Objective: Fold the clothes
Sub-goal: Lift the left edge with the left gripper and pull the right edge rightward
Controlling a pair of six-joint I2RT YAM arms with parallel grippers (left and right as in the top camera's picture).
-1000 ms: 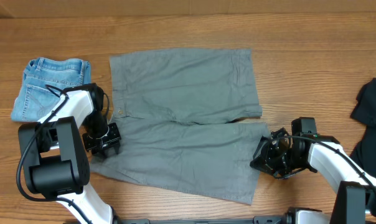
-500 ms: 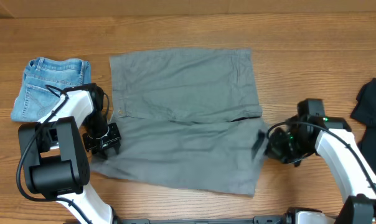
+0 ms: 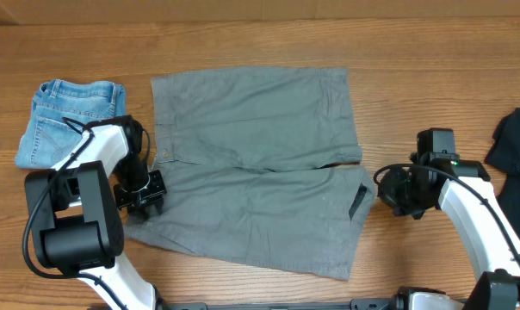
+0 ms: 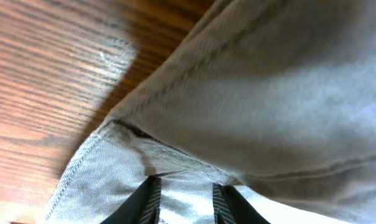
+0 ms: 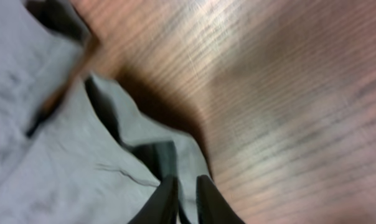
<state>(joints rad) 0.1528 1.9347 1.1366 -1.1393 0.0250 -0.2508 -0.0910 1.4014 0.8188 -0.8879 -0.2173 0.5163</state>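
Black garment (image 3: 511,159) runs off the right edge overhead, so its shape is anyone's guess. The right wrist view is smeared (really mushy), and the right hand (image 5: 187,194) is cut off at the bottom, so its grip is unreadable. Same for the left hand (image 4: 185,198), only fingertips show. Overhead, the left arm (image 3: 105,148) covers a corner of the shorts (image 3: 260,164).
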